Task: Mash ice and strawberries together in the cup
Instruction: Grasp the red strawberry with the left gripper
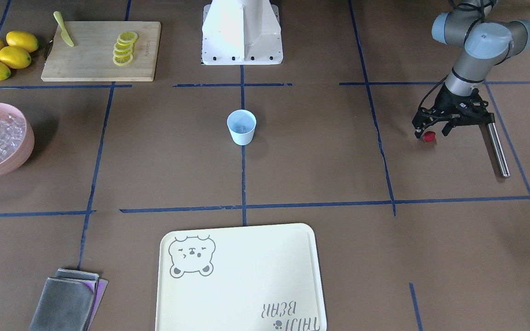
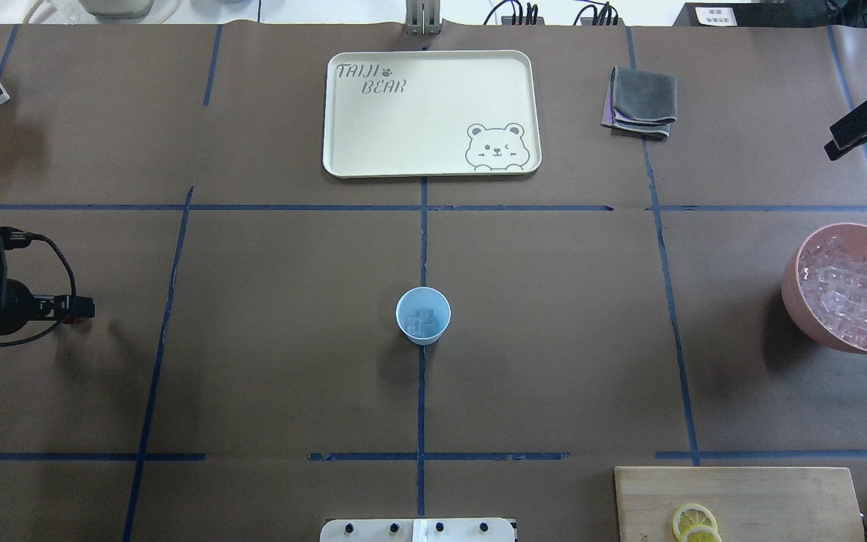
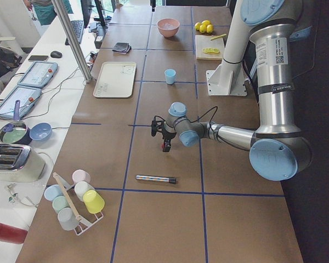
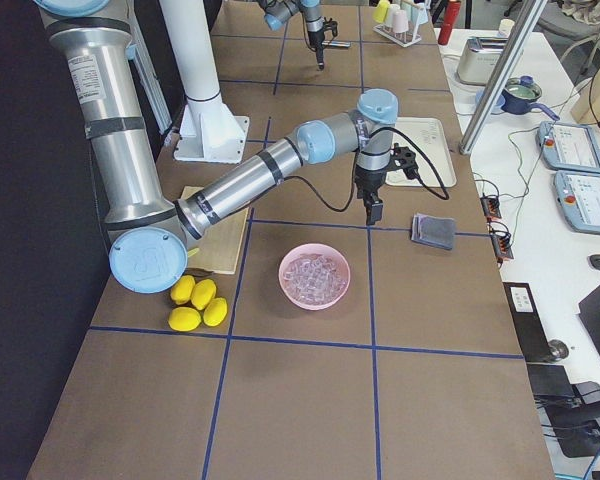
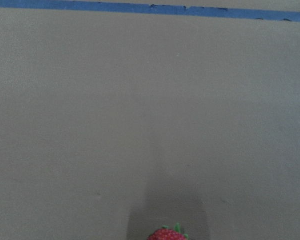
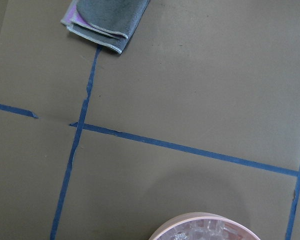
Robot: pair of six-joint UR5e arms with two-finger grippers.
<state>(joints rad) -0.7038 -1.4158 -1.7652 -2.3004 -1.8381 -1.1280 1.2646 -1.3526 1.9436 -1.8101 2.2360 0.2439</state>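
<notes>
The pale-blue cup [image 2: 423,316] stands upright at the table's middle with a few ice cubes [image 2: 420,322] inside; it also shows in the front view [image 1: 241,127]. The small red strawberry [image 1: 429,136] lies on the table, and its top shows at the bottom edge of the left wrist view [image 5: 167,234]. My left gripper [image 1: 431,133] is low over it, open, with one finger on each side and not gripping it. My right gripper [image 2: 855,129] hangs beyond the pink bowl; it is open.
A pink bowl [image 2: 795,297] full of ice sits at the robot's right. A metal rod [image 1: 498,148] lies next to the left gripper. A cream tray [image 2: 343,162], folded grey cloths [image 2: 640,102], a cutting board [image 1: 85,64] with lemon slices and a knife, and whole lemons [image 1: 2,55] are also on the table.
</notes>
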